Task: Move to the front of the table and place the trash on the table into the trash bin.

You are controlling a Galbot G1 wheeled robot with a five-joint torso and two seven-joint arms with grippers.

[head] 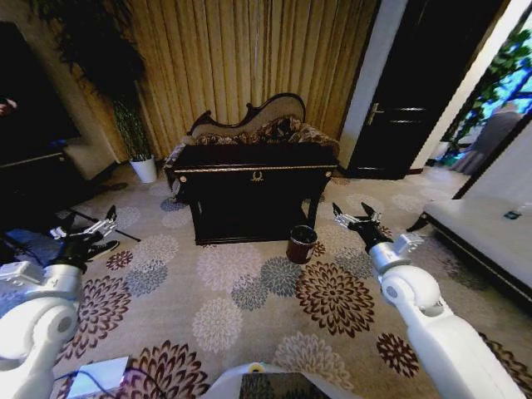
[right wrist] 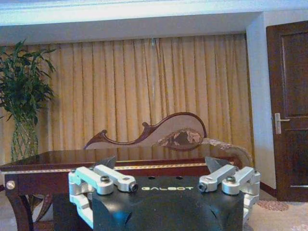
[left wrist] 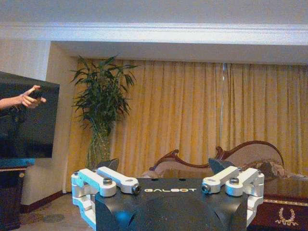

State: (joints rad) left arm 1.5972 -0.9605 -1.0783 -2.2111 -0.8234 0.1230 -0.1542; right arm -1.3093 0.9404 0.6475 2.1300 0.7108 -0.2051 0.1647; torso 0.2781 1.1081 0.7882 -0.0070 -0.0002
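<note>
The black table (head: 253,169) with gold trim stands across the patterned carpet, well ahead of me. Its top lies nearly edge-on, and the trash on it is hidden from here. The small reddish-brown trash bin (head: 301,244) sits on the floor by the table's front right leg. My left gripper (head: 83,223) hangs open over the carpet at the left, far from the table. My right gripper (head: 352,212) is open too, raised just right of the bin and short of the table. The right wrist view has open fingers (right wrist: 107,179) before the table's edge (right wrist: 57,168).
An ornate sofa (head: 266,125) stands right behind the table. A white plant pot (head: 145,169) sits at the back left and a dark door (head: 416,91) at the back right. A low white bench (head: 482,229) runs along the right. A white box with cables (head: 96,376) lies near my base.
</note>
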